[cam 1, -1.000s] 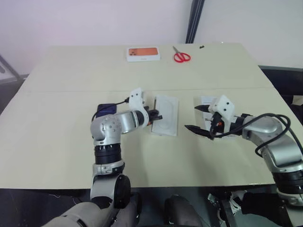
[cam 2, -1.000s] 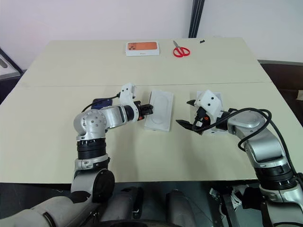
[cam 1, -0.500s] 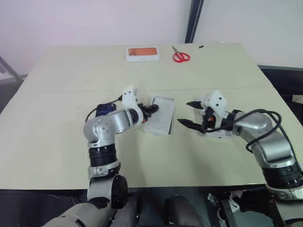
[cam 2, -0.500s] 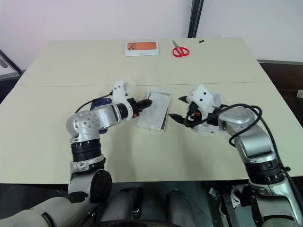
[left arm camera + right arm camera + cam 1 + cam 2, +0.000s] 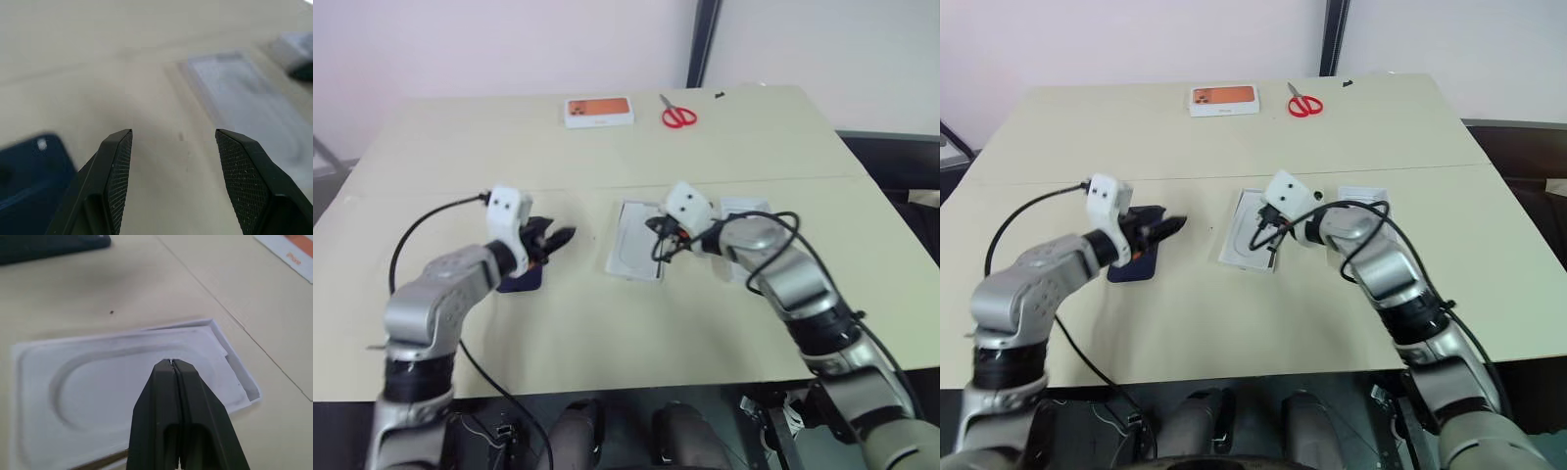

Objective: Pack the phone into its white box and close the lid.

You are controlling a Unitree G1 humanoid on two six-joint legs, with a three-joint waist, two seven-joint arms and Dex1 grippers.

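Two grippers in the left eye view: left gripper [image 5: 553, 238] left of centre, fingers apart and empty, phone [image 5: 521, 279] flat on the table [image 5: 607, 333] just below it; right gripper [image 5: 658, 231] mid-frame, closed on nothing, over the white box [image 5: 634, 257]; lid [image 5: 744, 211] to its right. Left wrist view: open fingers [image 5: 117, 169], phone at lower left. Right wrist view: shut tips above the oval-marked insert [image 5: 98, 382]. Likely step: fetching the phone; next, grasp it.
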